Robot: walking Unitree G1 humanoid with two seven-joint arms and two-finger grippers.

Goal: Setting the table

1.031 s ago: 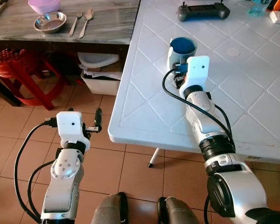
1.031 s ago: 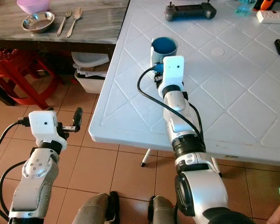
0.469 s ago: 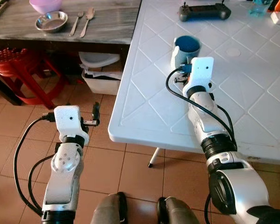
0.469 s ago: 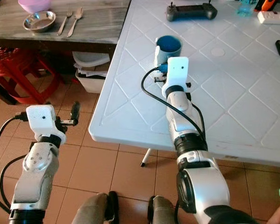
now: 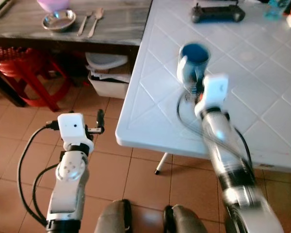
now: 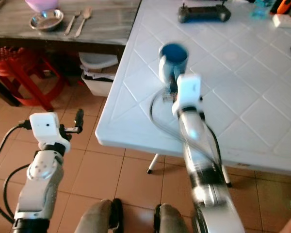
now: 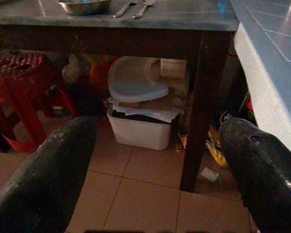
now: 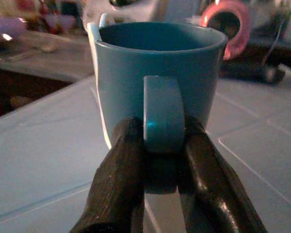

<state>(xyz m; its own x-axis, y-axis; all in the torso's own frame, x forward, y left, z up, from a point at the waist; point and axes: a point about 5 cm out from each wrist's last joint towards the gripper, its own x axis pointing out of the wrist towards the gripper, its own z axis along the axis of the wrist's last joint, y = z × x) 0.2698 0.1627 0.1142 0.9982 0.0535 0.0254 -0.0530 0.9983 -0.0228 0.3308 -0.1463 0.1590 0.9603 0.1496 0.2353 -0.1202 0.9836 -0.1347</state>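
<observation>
The right gripper (image 8: 157, 160) is pinching the handle of the blue ceramic mug (image 8: 155, 82) just ahead: rigid, probably breakable and slippery.

My right arm smears with motion blur

My right gripper (image 8: 155, 160) hides the lower handle of the blue mug (image 8: 157, 82). The pink bowl (image 5: 53, 4) on the far-left counter is cut off by the edge, and the controller (image 6: 204, 13) is too small to read.
</observation>
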